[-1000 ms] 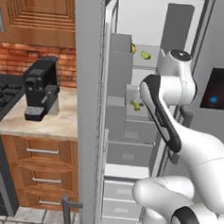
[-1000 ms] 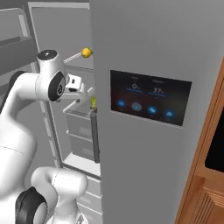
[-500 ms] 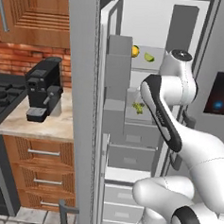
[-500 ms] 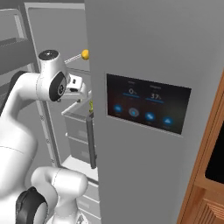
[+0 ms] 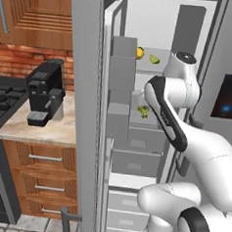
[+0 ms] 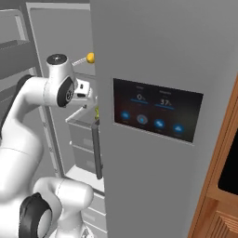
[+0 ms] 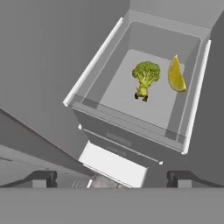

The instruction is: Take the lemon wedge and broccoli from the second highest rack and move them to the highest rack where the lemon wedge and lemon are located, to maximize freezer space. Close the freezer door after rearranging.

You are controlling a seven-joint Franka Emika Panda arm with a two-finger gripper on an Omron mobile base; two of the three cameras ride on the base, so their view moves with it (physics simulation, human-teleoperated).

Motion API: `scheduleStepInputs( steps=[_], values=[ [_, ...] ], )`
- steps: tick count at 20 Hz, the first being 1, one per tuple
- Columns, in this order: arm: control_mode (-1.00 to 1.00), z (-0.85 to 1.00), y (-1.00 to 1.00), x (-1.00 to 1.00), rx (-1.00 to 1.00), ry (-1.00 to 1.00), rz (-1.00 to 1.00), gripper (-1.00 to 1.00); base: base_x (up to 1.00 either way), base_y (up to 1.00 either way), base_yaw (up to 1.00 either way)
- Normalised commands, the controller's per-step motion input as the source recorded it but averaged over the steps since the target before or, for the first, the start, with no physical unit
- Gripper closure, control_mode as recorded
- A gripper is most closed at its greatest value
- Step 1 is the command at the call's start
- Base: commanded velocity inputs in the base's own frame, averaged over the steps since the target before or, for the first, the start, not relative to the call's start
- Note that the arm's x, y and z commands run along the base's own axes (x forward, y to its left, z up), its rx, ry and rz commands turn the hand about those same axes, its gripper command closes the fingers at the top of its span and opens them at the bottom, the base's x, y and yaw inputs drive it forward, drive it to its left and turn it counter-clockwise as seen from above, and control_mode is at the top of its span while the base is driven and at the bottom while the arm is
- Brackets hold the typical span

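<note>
As the broccoli [image 7: 145, 79] and the lemon wedge [image 7: 176, 75] both lie in the second highest rack [image 7: 107, 113], side by side and close together but apart, the wedge next to the rack's side wall, no part of the moving seems to be done. On the highest rack [image 5: 158, 65], directly above that rack, I see a whole lemon [image 5: 140, 53] and a second, greenish lemon wedge [image 5: 155, 59]. The freezer door [image 5: 86, 116] stands open. So both pieces are left to carry up, and then the door must be closed.

The arm rises in front of the open freezer, its wrist bent high beside the highest rack. The hand reaches in above the second highest rack and looks down into it. The gripper [image 7: 112, 178] hovers well above the rack's front edge; its fingers [image 7: 40, 178] are spread to their widest and hold nothing. I judge that it is lining up for a first pick, perhaps the broccoli.
</note>
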Motion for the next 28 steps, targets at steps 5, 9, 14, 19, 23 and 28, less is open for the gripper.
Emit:
scheduleStepInputs(
  steps=[5,9,14,19,23,28],
  values=[
    [-1.0,-0.47,-0.31,0.19,0.0,-0.04,0.0,-1.0,0.0,0.0,0.0],
    [-1.0,-0.41,-0.28,0.28,0.0,0.0,0.0,-1.0,0.0,0.0,0.0],
    [-1.0,-0.48,-0.06,0.38,0.0,0.0,0.0,-1.0,0.0,0.0,0.0],
    [-1.0,-0.37,-0.13,0.56,0.08,0.02,0.0,-1.0,0.0,0.0,0.0],
    [-1.0,-0.28,0.0,0.57,0.07,0.08,0.0,-1.0,0.0,0.0,0.0],
    [-1.0,-0.2,-0.01,0.56,0.01,0.1,0.0,-1.0,0.0,0.0,0.0]
  ],
)
